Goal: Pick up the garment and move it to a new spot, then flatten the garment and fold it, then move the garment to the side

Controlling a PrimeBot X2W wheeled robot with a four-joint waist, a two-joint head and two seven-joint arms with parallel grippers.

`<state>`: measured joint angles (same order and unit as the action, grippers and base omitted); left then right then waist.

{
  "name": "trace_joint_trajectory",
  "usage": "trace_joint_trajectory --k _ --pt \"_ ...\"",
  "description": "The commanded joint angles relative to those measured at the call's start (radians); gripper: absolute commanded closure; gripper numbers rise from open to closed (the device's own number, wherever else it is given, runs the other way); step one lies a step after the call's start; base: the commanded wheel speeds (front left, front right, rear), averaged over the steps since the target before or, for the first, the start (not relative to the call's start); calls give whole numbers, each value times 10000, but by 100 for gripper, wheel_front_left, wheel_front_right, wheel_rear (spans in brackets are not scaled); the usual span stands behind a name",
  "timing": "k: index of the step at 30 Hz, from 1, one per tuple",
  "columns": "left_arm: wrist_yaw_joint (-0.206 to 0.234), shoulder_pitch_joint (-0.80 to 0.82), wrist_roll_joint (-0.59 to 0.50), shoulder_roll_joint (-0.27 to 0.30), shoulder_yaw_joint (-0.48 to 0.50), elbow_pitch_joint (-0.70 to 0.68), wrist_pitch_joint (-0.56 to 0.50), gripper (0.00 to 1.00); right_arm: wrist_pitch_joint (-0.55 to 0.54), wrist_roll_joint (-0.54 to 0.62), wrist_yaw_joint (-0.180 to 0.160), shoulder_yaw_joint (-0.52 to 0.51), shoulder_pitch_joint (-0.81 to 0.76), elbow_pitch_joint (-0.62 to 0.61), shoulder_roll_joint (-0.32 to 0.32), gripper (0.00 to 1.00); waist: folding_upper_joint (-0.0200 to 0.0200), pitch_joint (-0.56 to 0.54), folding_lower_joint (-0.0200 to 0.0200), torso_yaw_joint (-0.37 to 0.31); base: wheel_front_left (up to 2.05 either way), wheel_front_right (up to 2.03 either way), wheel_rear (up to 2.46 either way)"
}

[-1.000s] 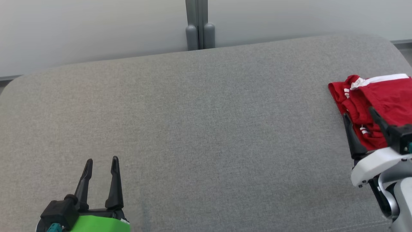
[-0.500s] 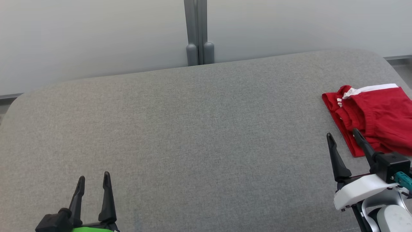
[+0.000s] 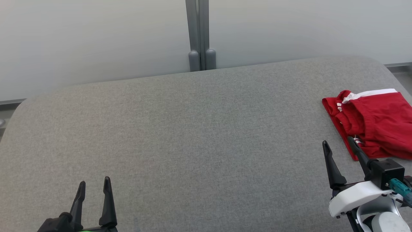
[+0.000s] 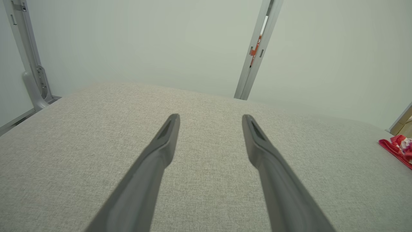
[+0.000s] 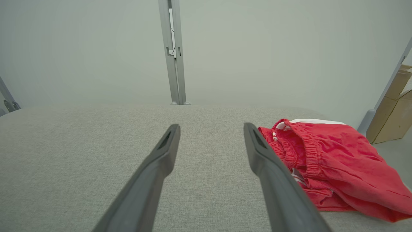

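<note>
Left tool (image 3: pixel 94 179): fully released, empty. Right tool (image 3: pixel 337 140): fully released, empty, just beside red garment (image 3: pixel 376 122) at cushion's (image 3: pixel 206 129) right edge.

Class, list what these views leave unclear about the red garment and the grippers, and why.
- Head view: the red garment's right side is cut off by the picture's edge.
- Right wrist view: one finger of the right gripper hides the garment's near corner.
- Left wrist view: the garment is a tiny sliver at the right edge.
- Head view: the bottom edge cuts off the left gripper's body.
</note>
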<state>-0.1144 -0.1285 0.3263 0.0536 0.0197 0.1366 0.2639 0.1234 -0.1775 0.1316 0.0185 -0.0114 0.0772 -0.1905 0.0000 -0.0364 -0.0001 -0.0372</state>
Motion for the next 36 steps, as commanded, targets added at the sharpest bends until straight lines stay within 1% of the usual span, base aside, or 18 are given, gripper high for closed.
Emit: trace_joint_trajectory --k 1,16,17,22,36 --pt "-2 -141 61 -2 38 -24 -5 0 -13 46 -21 23 -75 44 -2 0 0 -21 1 21 0 0 0" --pt "-50 -111 -2 -24 59 -22 -5 0 -69 -56 -21 118 -110 94 28 0 0 -19 1 84 0 0 0" --pt "-12 -47 -15 -17 48 -21 0 100 -48 -39 0 109 -8 81 16 100 0 -19 1 84 0 0 0" --pt "-11 -52 74 -80 41 397 -26 100 -66 -137 0 162 -190 487 206 100 0 -15 1 88 0 0 0" --pt "-41 429 2459 -68 221 525 -731 100 -506 -2789 -2 -130 95 699 424 100 0 31 1 120 0 0 0"
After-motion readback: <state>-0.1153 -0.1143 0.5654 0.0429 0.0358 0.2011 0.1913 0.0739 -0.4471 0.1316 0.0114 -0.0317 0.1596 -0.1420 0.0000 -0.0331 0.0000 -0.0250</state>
